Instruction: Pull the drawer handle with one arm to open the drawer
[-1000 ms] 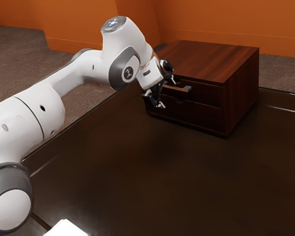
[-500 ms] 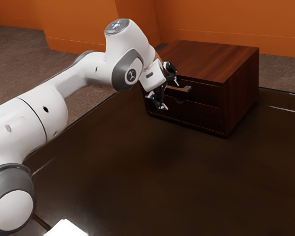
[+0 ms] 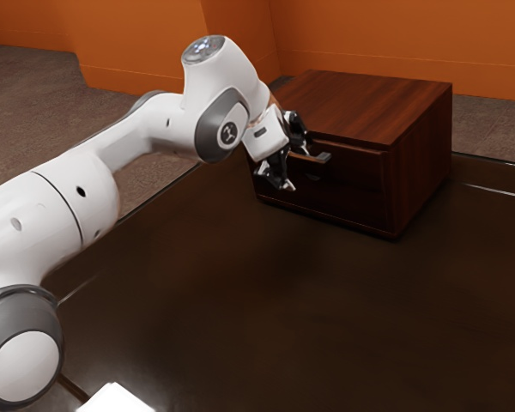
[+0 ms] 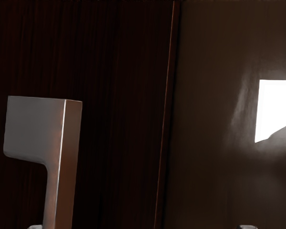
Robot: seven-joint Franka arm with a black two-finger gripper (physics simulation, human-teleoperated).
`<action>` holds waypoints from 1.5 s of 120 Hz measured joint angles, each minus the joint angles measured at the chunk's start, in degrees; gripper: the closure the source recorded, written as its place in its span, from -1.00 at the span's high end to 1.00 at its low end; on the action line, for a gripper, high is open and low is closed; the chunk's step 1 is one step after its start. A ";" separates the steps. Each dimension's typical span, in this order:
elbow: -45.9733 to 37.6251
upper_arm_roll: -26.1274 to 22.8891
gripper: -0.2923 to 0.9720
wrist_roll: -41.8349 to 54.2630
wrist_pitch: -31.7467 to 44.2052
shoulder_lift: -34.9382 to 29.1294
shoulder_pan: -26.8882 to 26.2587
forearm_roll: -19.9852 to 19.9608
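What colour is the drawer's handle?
The handle is silvery grey metal, clearest in the wrist view.

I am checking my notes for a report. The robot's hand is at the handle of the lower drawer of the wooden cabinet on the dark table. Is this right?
Not quite: the hand is at the handle of the upper drawer, not the lower one; the exterior view shows it. The wooden cabinet does stand on the dark table.

Dark table [image 3: 240, 300] — drawer cabinet [image 3: 369, 103] atop
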 joint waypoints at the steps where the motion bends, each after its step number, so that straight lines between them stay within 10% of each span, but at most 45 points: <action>1: -0.01 0.01 0.18 0.00 -0.04 -0.01 0.00 0.00; 180: -22.07 2.04 -0.38 -4.02 -5.61 -19.09 0.08 -1.60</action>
